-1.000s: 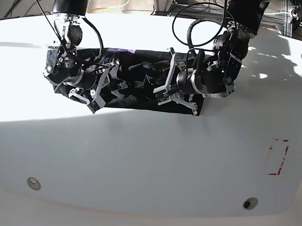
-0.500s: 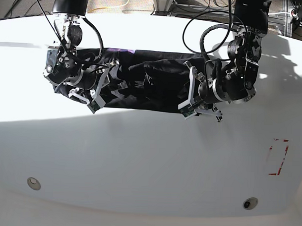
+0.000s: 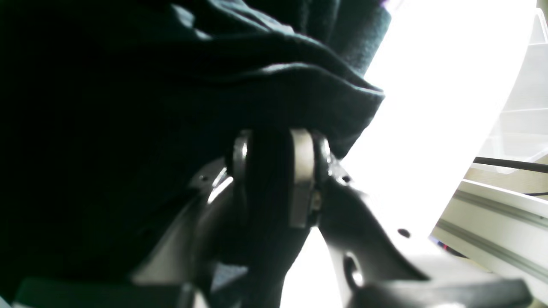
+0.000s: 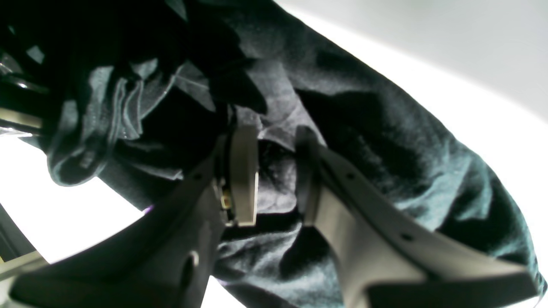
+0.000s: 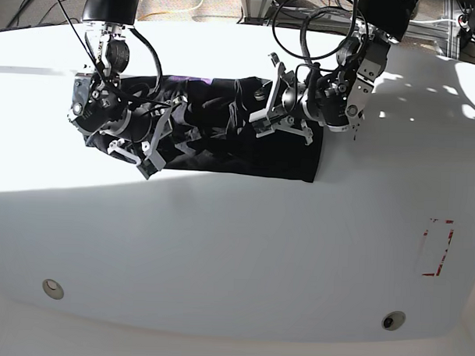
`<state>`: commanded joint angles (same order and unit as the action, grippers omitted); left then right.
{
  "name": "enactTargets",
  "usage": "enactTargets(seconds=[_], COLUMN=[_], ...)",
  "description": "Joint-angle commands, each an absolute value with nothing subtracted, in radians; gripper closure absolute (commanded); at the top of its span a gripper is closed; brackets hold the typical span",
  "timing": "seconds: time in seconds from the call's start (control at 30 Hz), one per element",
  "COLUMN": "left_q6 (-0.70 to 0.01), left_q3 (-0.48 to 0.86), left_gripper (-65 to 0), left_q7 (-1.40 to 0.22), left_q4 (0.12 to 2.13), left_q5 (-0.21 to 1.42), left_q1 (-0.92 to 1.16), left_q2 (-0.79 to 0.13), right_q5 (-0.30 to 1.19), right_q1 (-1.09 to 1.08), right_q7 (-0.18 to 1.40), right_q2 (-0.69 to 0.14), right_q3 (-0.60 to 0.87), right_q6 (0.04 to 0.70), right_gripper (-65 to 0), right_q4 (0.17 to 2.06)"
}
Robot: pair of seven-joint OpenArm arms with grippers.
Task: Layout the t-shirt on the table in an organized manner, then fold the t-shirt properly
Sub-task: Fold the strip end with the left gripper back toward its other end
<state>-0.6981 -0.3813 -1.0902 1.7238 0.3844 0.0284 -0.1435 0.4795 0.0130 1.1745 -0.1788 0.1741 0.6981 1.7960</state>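
Shirt (image 5: 223,138) bunched in a dark band across the upper middle of the bench (image 5: 235,256). Left gripper (image 3: 274,171) at frame upper right of the base view, jaws part-open over the shirt. Right gripper (image 4: 274,171) at upper left, jaws part-open with cloth between them; can't tell if it's pinched.
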Motion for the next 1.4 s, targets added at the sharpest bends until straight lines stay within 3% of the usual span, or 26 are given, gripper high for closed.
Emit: enactTargets(seconds=[0.27, 0.63, 0.8, 1.17, 1.4], left_q6=[-0.698, -0.698, -0.698, -0.698, -0.698], left_q3=[-0.338, -0.035, 0.044, 0.051, 0.048], left_gripper=[-10.7, -10.7, -10.7, -10.7, -10.7], left_q7=[-1.087, -1.086, -1.086, -1.082, -0.977], left_q4=[1.856, 1.885, 1.851, 1.733, 1.639], left_q5=[0.386, 0.387, 0.386, 0.386, 0.387], left_q1=[0.019, 0.028, 0.056, 0.070, 0.077], left_q2=[-0.150, -0.142, -0.148, -0.147, -0.143], right_q5=[0.479, 0.479, 0.481, 0.489, 0.489], right_q1=[0.013, 0.013, 0.013, 0.007, 0.007], right_q7=[1.175, 1.176, 1.176, 1.176, 1.176], right_q2=[-0.179, -0.177, -0.177, -0.177, -0.177], right_q3=[0.174, 0.173, 0.173, 0.173, 0.173], right_q6=[0.698, 0.698, 0.698, 0.698, 0.698], right_gripper=[-15.2, -15.2, -15.2, -15.2, -15.2], right_q4=[1.796, 1.797, 1.797, 1.797, 1.801])
